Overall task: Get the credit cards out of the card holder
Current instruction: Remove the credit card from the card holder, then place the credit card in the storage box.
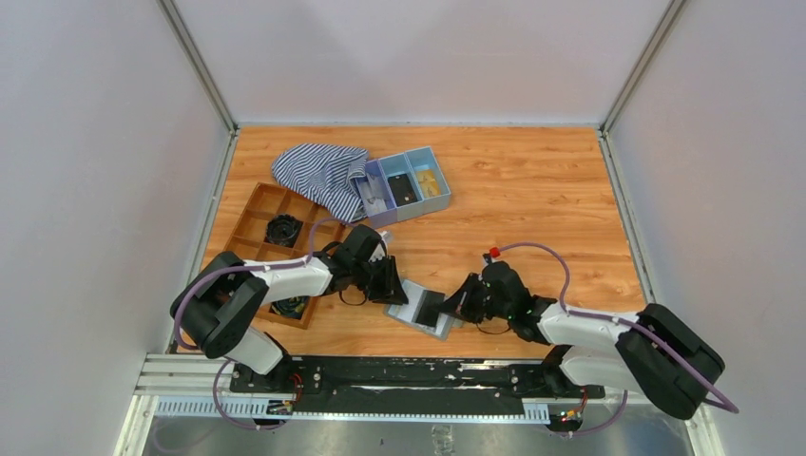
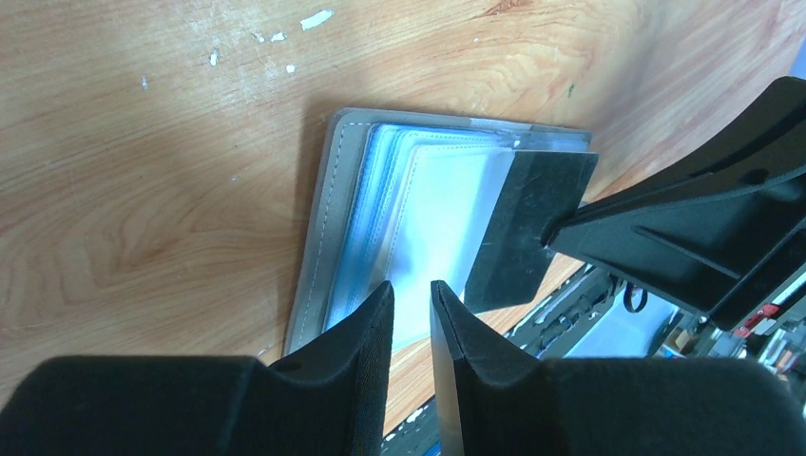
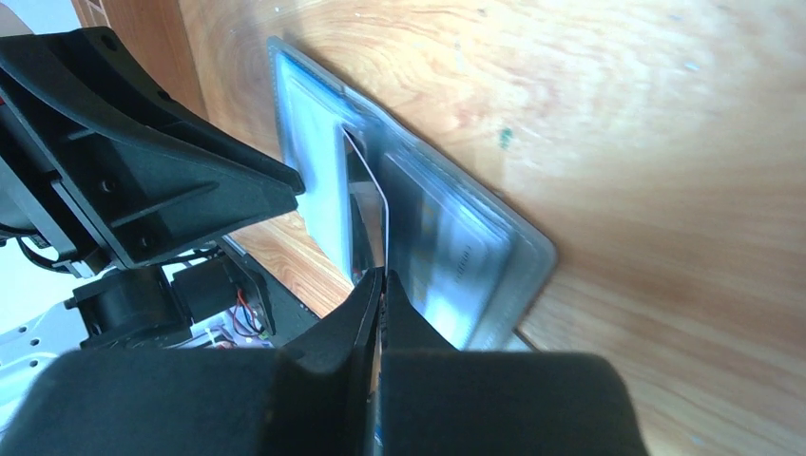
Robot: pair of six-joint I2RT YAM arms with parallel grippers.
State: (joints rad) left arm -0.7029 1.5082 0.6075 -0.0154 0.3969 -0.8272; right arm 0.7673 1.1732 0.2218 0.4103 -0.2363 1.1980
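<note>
The small flat grey bifold card holder (image 2: 328,218), pale blue-grey inside, is laid open and flat on the table near its front edge, between the two grippers. In the top view its long axis is set roughly left to right, the right end slightly nearer the arms.

A thin rectangular credit card (image 2: 527,223), dark on the face shown, is raised at a tilt over the right half. Whether its lower edge sits in a pocket cannot be told. It is pinched by the right gripper (image 3: 380,285), whose jaws are closed on it.

The left gripper (image 2: 412,318) is set at the holder's left half, jaws parted by a narrow gap with nothing seen between them.

The light wood-grain table (image 1: 532,218) is enclosed by white walls. Farther back, a blue three-compartment tray (image 1: 443,195) and a brown wooden compartment tray (image 1: 249,211) are overlapped by a blue-and-white striped cloth (image 1: 318,171).
</note>
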